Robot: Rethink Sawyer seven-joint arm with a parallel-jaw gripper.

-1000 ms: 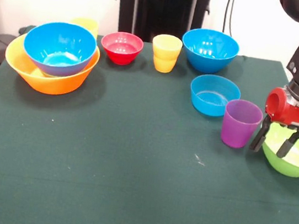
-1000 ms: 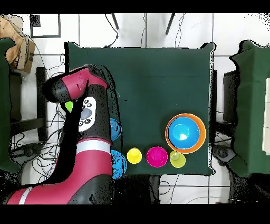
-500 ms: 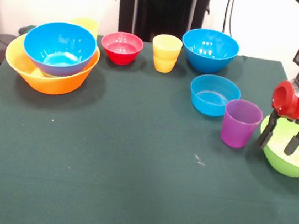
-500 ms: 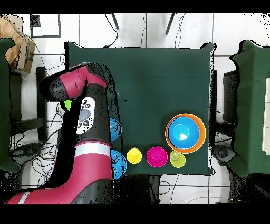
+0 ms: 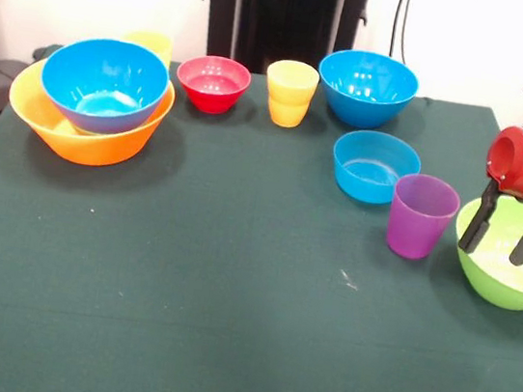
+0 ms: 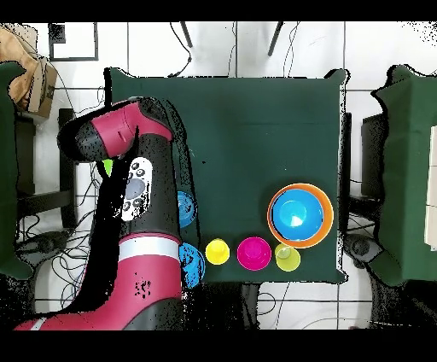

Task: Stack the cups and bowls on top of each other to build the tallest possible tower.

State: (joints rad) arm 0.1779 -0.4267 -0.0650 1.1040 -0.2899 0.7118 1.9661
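My fingers point(image 5: 510, 231) are spread wide above the green bowl point(image 5: 514, 271) at the edge of the surface point(image 5: 228, 299), ready to grab its rim. The tower point(image 5: 95, 99) waits far across.

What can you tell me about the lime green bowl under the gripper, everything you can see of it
The lime green bowl is a large, round, glossy bowl that looks like plastic. It sits upright on the dark green table at the front view's right edge, partly cut off. The open gripper hangs over its inside; contact is unclear. The purple cup stands close beside it. It looks empty.
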